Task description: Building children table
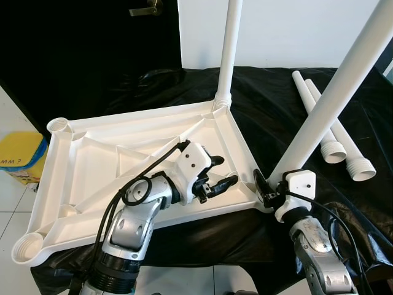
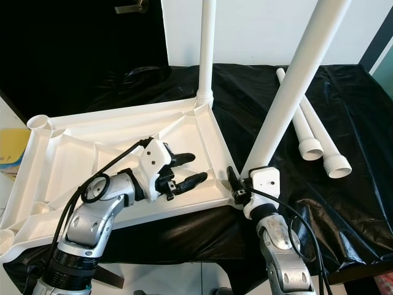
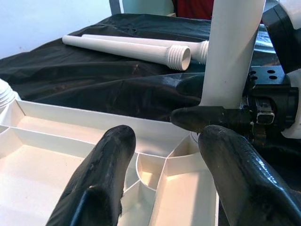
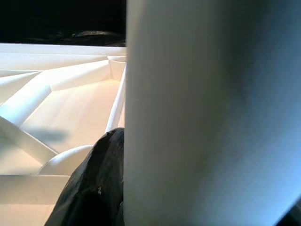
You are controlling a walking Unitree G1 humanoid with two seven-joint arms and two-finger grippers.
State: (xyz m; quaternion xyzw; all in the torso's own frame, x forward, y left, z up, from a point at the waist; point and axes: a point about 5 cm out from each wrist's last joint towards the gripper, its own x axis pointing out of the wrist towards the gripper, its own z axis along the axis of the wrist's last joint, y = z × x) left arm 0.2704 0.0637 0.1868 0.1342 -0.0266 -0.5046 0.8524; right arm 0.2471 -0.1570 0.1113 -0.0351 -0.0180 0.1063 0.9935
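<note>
A white tabletop [image 1: 92, 160] lies upside down on a black cloth. One white leg [image 1: 228, 49] stands upright in its far right corner socket. My right gripper [image 1: 265, 184] is shut on a second leg [image 1: 331, 98], which leans with its foot at the near right corner socket. In the right wrist view this leg [image 4: 207, 113] presses against one black finger [image 4: 94, 183]. My left gripper [image 1: 222, 172] is open, just over the underside ribs near that same corner. The left wrist view shows the left gripper [image 3: 164, 141] facing the held leg [image 3: 233, 52].
Two loose legs [image 1: 328, 126] lie side by side on the cloth to the right. Empty sockets sit at the far left corner [image 1: 59, 126] and near left corner [image 1: 24, 249]. A yellow box [image 1: 21, 157] stands on the floor to the left.
</note>
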